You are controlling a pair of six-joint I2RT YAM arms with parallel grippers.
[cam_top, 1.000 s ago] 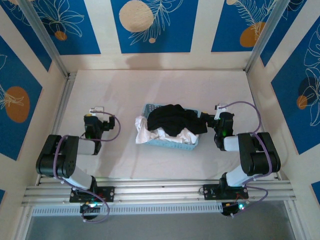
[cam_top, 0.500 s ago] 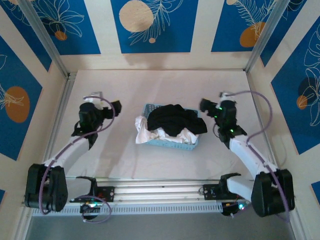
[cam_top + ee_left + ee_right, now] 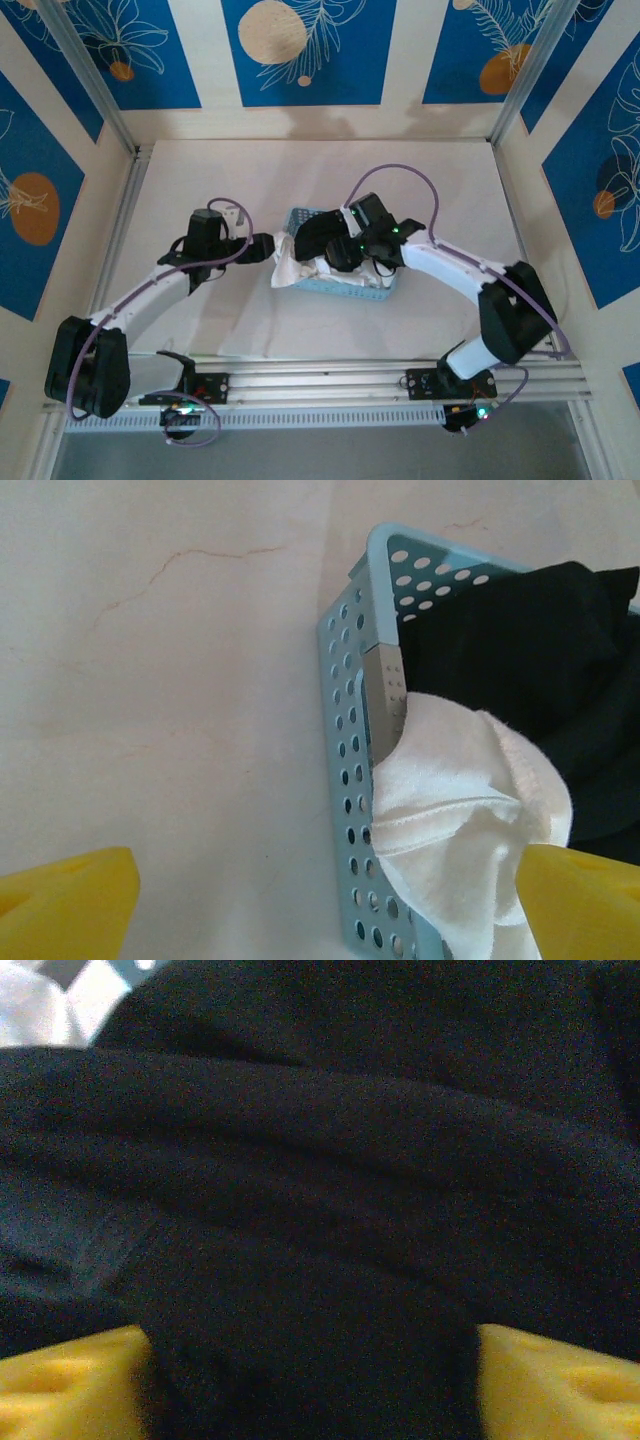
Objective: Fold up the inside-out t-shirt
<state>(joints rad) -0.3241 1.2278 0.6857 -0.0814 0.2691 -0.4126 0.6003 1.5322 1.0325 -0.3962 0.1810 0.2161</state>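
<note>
Pale cream tabletop (image 3: 200,170) boxed in by blue leaf-print wall panels (image 3: 300,50), and pretty much dead centre sits a small light-blue perforated plastic basket (image 3: 345,292). The inside-out t-shirt, the plain black cloth one (image 3: 320,235), is heaped on top of that basket. It's piled over a crumpled white cloth garment (image 3: 295,265) that spills over the basket's left end.

The right gripper (image 3: 312,1380) is down in the black pile. From its wrist camera, a thick bunched fold of black cloth fills the gap between its yellow fingertips (image 3: 560,1380). The jaws sit partway in around that fold, but honestly I can't tell if they're really biting or just resting against it.

The left gripper (image 3: 262,247) hangs just beside the basket's left end with its jaws spread wide and nothing in them. In its wrist view the basket's corner and the white cloth both sit between its fingertips (image 3: 70,900).

My guesses at what could go sideways:
- The black shirt lies right on the white garment, so lifting it could drag the white one out too if the folds are tangled.
- The basket looks light. If cloth snags on the rim or those holes, the whole thing may tip or slide along.
- If that fold is only loosely pinched, it could slip out partway up and flop back.
- The left jaws are so close to the basket wall that a small move inward might bump it.
</note>
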